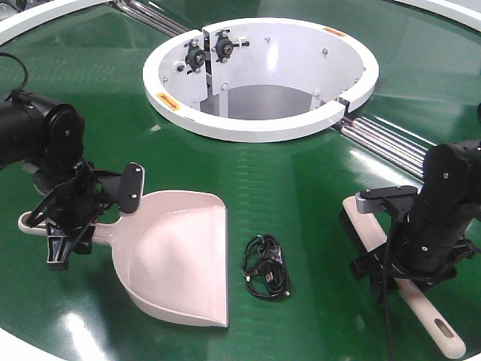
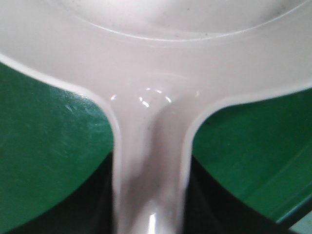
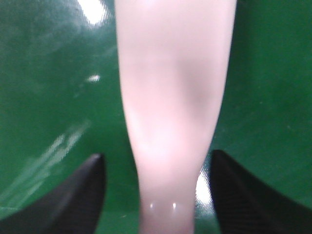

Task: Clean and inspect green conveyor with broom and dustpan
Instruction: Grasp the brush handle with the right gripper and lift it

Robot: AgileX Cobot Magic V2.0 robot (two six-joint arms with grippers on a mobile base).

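Note:
The pale beige-pink dustpan [image 1: 176, 259] lies on the green conveyor [image 1: 301, 177] at the left, its wide mouth facing right. My left gripper [image 1: 69, 219] is shut on the dustpan's handle [image 2: 151, 161]. In the left wrist view its dark fingers [image 2: 95, 200] press both sides of that handle. The broom [image 1: 432, 320] lies at the right, black bristles [image 1: 352, 226] pointing left. My right gripper [image 1: 406, 263] is open and straddles the broom's handle [image 3: 170, 97]. Green belt shows between each black finger [image 3: 80, 195] and the handle.
A coiled black cable [image 1: 267, 267] lies on the belt between dustpan and broom. The large white ring opening [image 1: 248, 131] sits at the back centre. Steel rods [image 1: 383, 143] run from it to the right. The belt's white rim [image 1: 22, 342] curves along the near left.

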